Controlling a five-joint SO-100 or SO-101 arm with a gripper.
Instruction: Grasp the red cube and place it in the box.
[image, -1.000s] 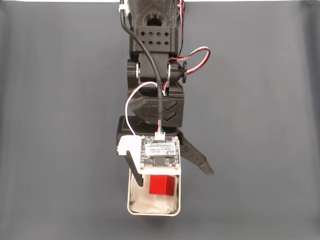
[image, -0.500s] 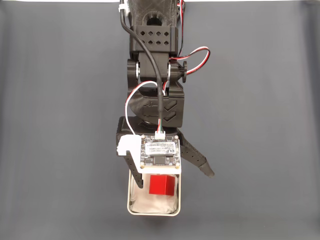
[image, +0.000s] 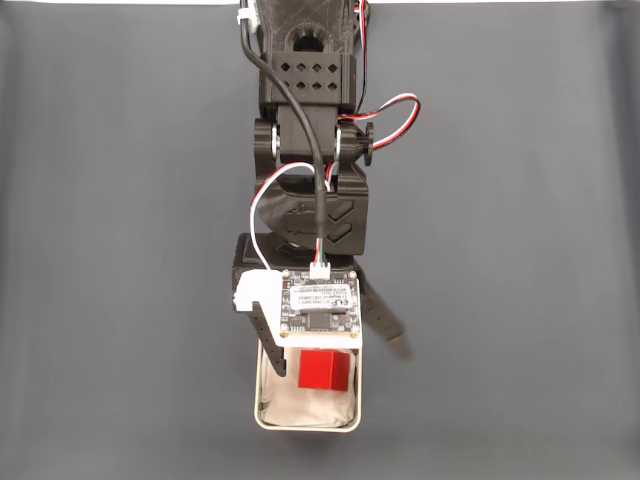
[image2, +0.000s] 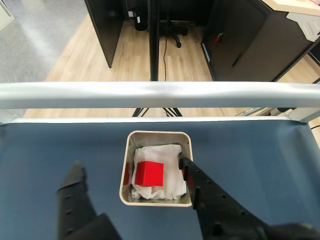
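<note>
Red cube (image2: 149, 173) loose on the box (image2: 156, 137) lining, jaws spread wide, one finger (image: 385, 327) blurred, box's near rim seemingly arm-hidden.

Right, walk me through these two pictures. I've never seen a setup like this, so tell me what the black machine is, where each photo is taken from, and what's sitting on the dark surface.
The black machine is a small robot arm. At its end is a gripper, two fingers that open and close like tongs.

The fixed view looks straight down from above at the arm stretched over a dark table. The wrist view comes from a little camera riding on the arm, looking forward past the two fingers at the table edge and the room beyond.

On the table sits a small metal box lined with white paper. A red cube lies inside it on the paper.

Nothing is held. The fingers stand apart, one outside the box and one at its inner edge, and the cube rests free between them.
</note>
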